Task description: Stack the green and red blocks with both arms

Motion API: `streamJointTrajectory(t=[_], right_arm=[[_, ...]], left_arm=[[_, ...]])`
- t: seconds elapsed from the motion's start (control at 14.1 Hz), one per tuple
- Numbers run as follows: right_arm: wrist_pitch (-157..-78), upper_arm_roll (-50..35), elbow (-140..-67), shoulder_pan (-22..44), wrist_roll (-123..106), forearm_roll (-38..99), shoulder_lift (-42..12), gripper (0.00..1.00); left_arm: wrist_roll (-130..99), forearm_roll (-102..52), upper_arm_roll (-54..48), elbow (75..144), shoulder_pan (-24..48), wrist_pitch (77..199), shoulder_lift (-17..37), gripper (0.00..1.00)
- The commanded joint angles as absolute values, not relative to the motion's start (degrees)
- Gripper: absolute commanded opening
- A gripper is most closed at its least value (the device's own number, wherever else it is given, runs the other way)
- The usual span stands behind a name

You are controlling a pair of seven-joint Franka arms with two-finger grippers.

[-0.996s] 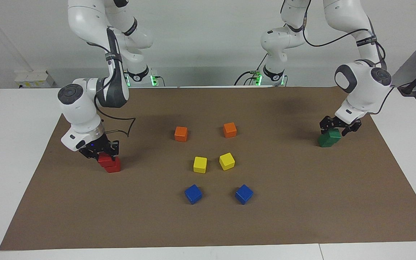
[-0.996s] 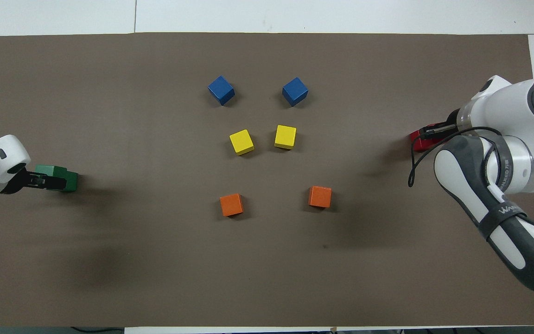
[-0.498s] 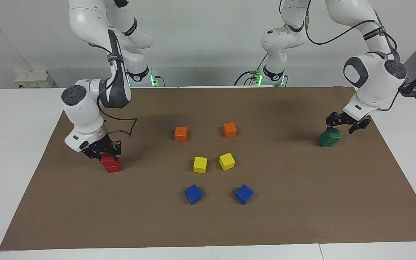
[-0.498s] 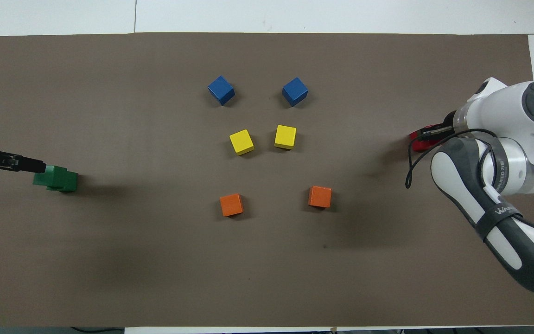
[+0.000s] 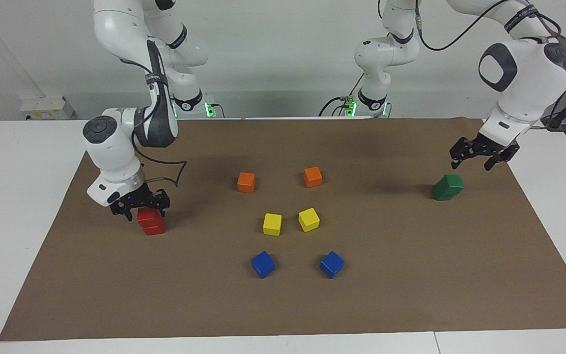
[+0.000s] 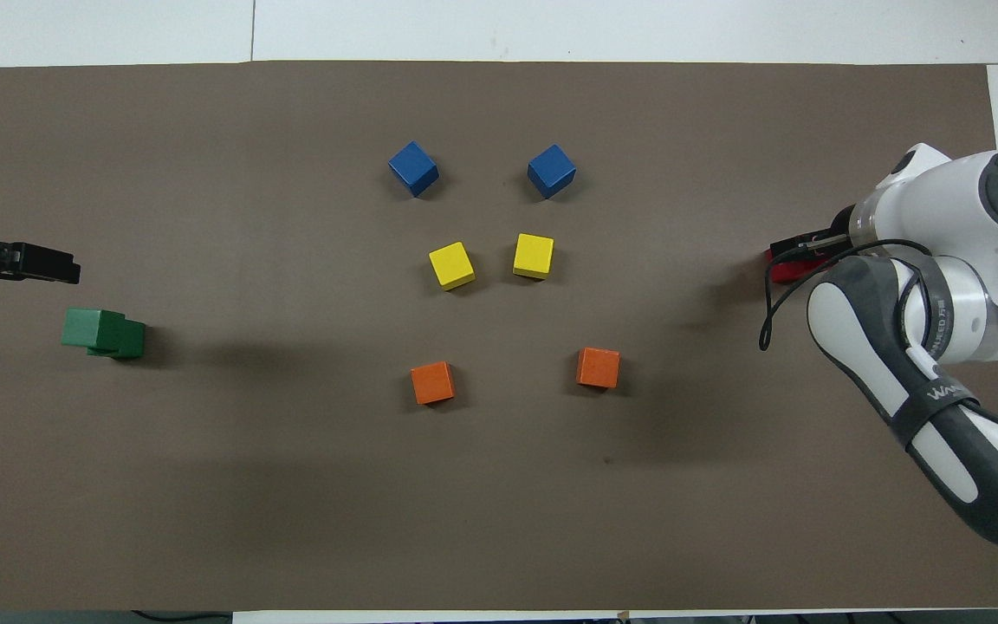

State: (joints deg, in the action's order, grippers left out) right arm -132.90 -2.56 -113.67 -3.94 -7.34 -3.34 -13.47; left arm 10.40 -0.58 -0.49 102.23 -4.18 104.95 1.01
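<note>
- We see the bench (image 5: pixel 13 206) with its brown mat (image 5: pixel 410 275), and on it both stacks now stand finished: a change from a second ago, when each claw was still down at its stack.
- The left arm (image 5: pixel 523 73) has lifted away. Its left claw (image 5: pixel 477 158) hangs above the green stack (image 5: pixel 447 187) with its fingers spread and empty, where a second ago it sat right on the top green cube.
- The right arm (image 5: pixel 116 157) lags behind. Its right claw (image 5: pixel 144 206) is low at the red stack (image 5: pixel 151 221), straddling the top red cube; the fingers look parted now, having been closed on it just before, so we judge the cube released.
- The green stack sits at the left arm's end of the mat, its top cube set askew on the lower one; the red stack, at the right arm's end, looks squarer.
- We judge the task all but done: only the right arm's retreat is left.
- For room: both stacks stand near the mat's side edges, well apart from the orange cubes (image 5: pixel 246 182), yellow cubes (image 5: pixel 272 224) and blue cubes (image 5: pixel 263 264) clustered mid-mat, so straight up is the free way out.
- The skewed green cube is what we would avoid brushing.
</note>
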Motion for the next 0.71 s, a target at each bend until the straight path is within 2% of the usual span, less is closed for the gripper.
streamJointTrajectory(t=[0.0,0.28,0.5,0.64], right_arm=[[-126.16,-2.72,-109.88,-4.13,-7.38,-2.55,-11.70,1.00],[-115.16,-2.99,-107.31,-3.43,-4.84,-2.55,-3.45,1.00],[-105.33,-2.99,-107.23,-2.90,-4.83,-2.55,5.07,1.00],[-99.60,-3.08,-106.53,-2.81,-4.75,-2.55,8.95,1.00]], left_arm=[[2.75,-0.62,0.09,95.91,-1.24,96.62,0.88,1.00],[0.88,-0.53,-0.09,91.59,-0.44,86.60,0.62,1.00],[0.79,-0.53,-0.17,92.11,-0.44,83.33,-2.71,1.00],[0.79,-0.53,-0.26,93.33,-0.35,82.53,-4.56,1.00]])
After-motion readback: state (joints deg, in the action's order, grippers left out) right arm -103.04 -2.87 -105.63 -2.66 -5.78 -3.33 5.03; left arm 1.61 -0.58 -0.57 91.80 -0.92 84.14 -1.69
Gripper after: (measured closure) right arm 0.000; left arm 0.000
